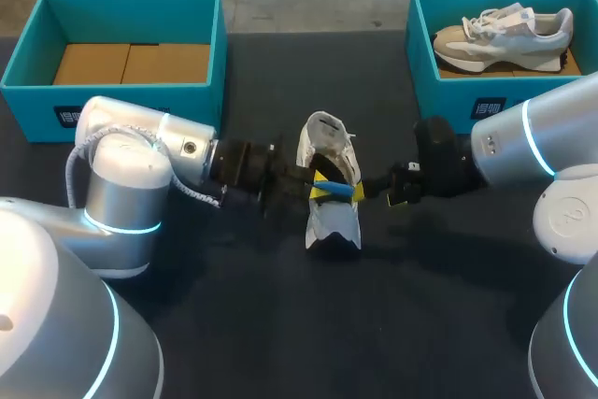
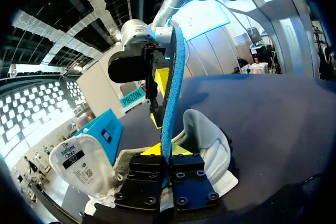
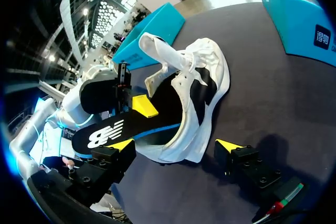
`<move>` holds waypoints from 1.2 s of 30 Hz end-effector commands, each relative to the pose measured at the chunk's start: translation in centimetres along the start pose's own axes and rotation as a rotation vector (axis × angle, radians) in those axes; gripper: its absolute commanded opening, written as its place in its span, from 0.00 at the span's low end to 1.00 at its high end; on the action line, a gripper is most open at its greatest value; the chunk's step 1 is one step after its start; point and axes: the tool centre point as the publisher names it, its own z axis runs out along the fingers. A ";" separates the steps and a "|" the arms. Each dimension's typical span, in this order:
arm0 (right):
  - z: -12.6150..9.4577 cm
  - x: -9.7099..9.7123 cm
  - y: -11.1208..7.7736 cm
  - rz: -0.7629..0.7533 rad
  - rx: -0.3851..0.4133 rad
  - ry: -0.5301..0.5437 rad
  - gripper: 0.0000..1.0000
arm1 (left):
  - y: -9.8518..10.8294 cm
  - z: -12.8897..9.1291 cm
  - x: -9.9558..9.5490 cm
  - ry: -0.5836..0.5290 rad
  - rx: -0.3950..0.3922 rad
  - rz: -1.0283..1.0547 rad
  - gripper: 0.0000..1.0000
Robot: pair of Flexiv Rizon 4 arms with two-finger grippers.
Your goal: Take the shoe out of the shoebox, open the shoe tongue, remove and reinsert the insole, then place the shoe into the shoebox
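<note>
The insole step is in hand. My left gripper (image 2: 167, 153) is clamped flat on the insole (image 2: 171, 87), which stands on edge with one end down inside the shoe (image 1: 334, 223) and the rest sticking out. I cannot tell whether it is coming out or going back in. My right gripper (image 3: 176, 148) stands open on the opposite side of the shoe, one finger by the insole and the other out over the table, gripping nothing.

Next, I judge, the right gripper has to steady the shoe while the left draws the insole along its length; a sideways pull would buckle it.

The insole is thin and bendy, black on top with a rough blue foam edge. The shoe is soft white fabric with a padded collar. Its tongue (image 2: 79, 163) is folded well back, leaving the mouth wide. It rests on the dark matte table (image 1: 280, 324).

Beyond the shoe, on my left, is an empty box (image 1: 140, 100), teal card with a brown floor. On my right, the other box (image 1: 448, 91) holds a second shoe (image 1: 505, 30).
</note>
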 end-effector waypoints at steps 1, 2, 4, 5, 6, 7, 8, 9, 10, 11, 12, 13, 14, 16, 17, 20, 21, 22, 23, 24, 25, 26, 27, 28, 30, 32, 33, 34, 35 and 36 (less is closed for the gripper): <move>0.1 0.1 0.0 0.001 -0.001 -0.004 1.00 | 0.4 0.4 -0.2 -0.004 -0.004 0.000 0.00; 0.1 0.1 0.0 0.001 -0.001 -0.004 1.00 | 0.4 0.5 -0.3 -0.007 -0.004 0.000 0.00; 0.1 0.1 0.0 0.001 -0.001 -0.004 1.00 | 0.4 0.6 -0.3 -0.015 -0.002 -0.001 0.00; 0.1 0.1 0.0 0.001 -0.001 -0.004 1.00 | 0.4 0.6 -0.4 -0.020 0.002 -0.005 0.00; 0.1 0.1 0.0 0.001 -0.001 -0.004 1.00 | 0.3 0.7 -0.4 -0.022 0.004 -0.007 0.00; 0.1 0.1 0.0 0.001 -0.001 -0.004 1.00 | 0.2 0.7 -0.3 -0.025 0.007 -0.010 0.00; 0.1 0.1 0.0 0.001 -0.001 -0.004 1.00 | 0.1 0.6 -0.3 -0.029 0.010 -0.012 0.00; 0.1 0.1 0.0 0.001 -0.001 -0.004 1.00 | 0.1 0.6 -0.3 -0.034 0.013 -0.016 0.00; 0.1 0.1 0.0 0.001 -0.001 -0.004 1.00 | 0.1 0.6 -0.2 -0.039 0.017 -0.025 0.00; 0.1 0.1 0.0 0.001 -0.001 -0.004 1.00 | 0.1 0.6 -0.2 -0.040 0.018 -0.030 0.00; 0.1 0.1 0.0 0.001 -0.001 -0.004 1.00 | 0.1 0.6 -0.1 -0.042 0.018 -0.033 0.00; 0.1 0.1 0.0 0.001 -0.001 -0.004 1.00 | 0.2 0.6 0.0 -0.043 0.018 -0.035 0.00; -0.1 0.1 0.1 0.000 0.000 -0.005 1.00 | 0.2 0.6 0.0 -0.046 0.017 -0.041 0.00; -0.6 -0.3 0.0 -0.007 -0.003 -0.001 1.00 | 0.3 0.6 0.1 -0.051 0.018 -0.047 0.00; -0.8 -0.4 0.0 -0.009 -0.003 -0.001 1.00 | 0.3 0.6 0.1 -0.054 0.018 -0.050 0.00; -1.6 -0.5 -0.2 -0.039 0.006 0.004 1.00 | 0.3 0.6 0.2 -0.065 0.023 -0.058 0.00; -1.8 -0.6 -0.2 -0.046 0.017 0.002 1.00 | 0.3 0.6 0.2 -0.068 0.026 -0.061 0.00; -1.9 -0.6 -0.3 -0.058 0.026 -0.004 1.00 | 0.3 0.7 0.2 -0.070 0.027 -0.064 0.00; -2.1 -0.6 -0.3 -0.067 0.034 -0.001 1.00 | 0.2 0.8 0.2 -0.075 0.030 -0.067 0.00; -2.3 -0.7 -0.3 -0.074 0.044 -0.006 1.00 | 0.2 0.9 0.2 -0.083 0.037 -0.077 0.00; -2.4 -0.7 -0.3 -0.083 0.051 -0.009 1.00 | 0.2 1.0 0.2 -0.087 0.042 -0.087 0.00; -2.5 -0.7 -0.3 -0.087 0.054 -0.008 1.00 | 0.2 1.0 0.2 -0.089 0.042 -0.087 0.00; -2.6 -0.7 -0.3 -0.086 0.065 -0.016 1.00 | 0.2 1.1 0.2 -0.092 0.044 -0.087 0.00; -2.7 -0.8 -0.3 -0.089 0.068 -0.018 1.00 | 0.2 1.1 0.2 -0.098 0.048 -0.096 0.00; -2.8 -0.8 -0.2 -0.091 0.077 -0.021 1.00 | 0.2 1.2 0.2 -0.101 0.049 -0.097 0.00; -2.8 -0.8 -0.2 -0.092 0.080 -0.024 1.00 | 0.2 1.2 0.3 -0.103 0.049 -0.103 0.00; -2.8 -0.8 -0.2 -0.091 0.081 -0.027 1.00 | 0.3 1.2 0.4 -0.103 0.049 -0.105 0.00; -2.8 -0.9 -0.2 -0.091 0.082 -0.027 1.00 | 0.2 1.2 0.5 -0.101 0.049 -0.106 0.00; -2.7 -0.9 -0.2 -0.090 0.084 -0.028 1.00 | 0.2 1.1 0.6 -0.099 0.048 -0.107 0.00; -2.7 -0.9 -0.2 -0.090 0.084 -0.028 1.00 | 0.1 1.0 0.6 -0.095 0.047 -0.106 0.35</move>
